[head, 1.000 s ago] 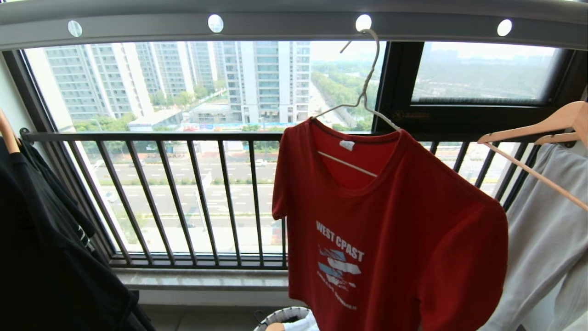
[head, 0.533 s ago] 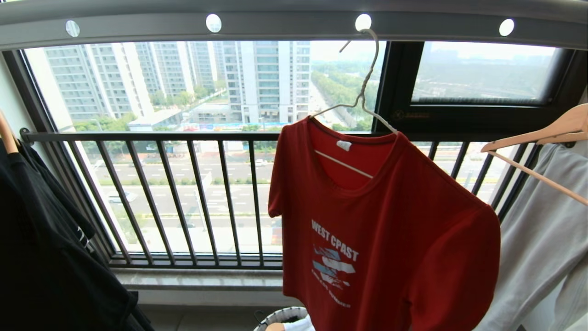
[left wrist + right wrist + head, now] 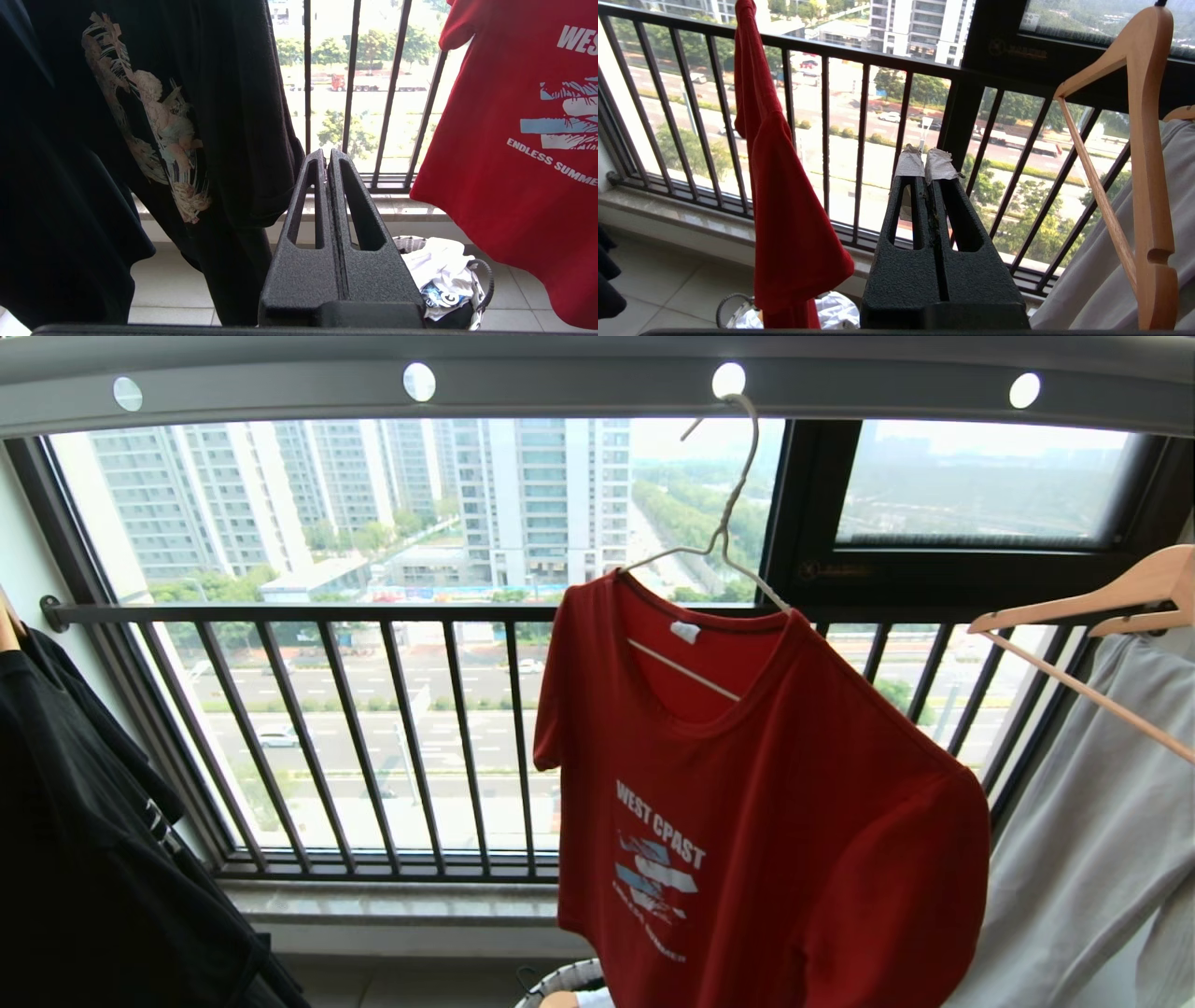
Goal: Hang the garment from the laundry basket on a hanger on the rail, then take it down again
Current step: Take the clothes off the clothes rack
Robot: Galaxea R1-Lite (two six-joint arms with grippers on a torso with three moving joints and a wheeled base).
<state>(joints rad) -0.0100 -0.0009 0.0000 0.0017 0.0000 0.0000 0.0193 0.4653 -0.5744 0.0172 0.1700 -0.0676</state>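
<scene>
Red garment (image 3: 756, 803) hung on the wire hanger (image 3: 724, 537), hooked through a hole in the rail (image 3: 579, 383), so hanging looked done. Left end effector (image 3: 328, 156) and right end effector (image 3: 924, 161) both closed, empty. Laundry basket (image 3: 481, 280) sat on the floor below the shirt.

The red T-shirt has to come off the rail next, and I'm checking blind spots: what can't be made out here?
- Red T-shirt: its hem is cut off by the bottom edge of the head view.
- Wire hanger: its arms are hidden inside the shirt.
- Laundry basket: partly hidden by the shut left gripper.
- Right gripper, shut, is outside the head view.
</scene>
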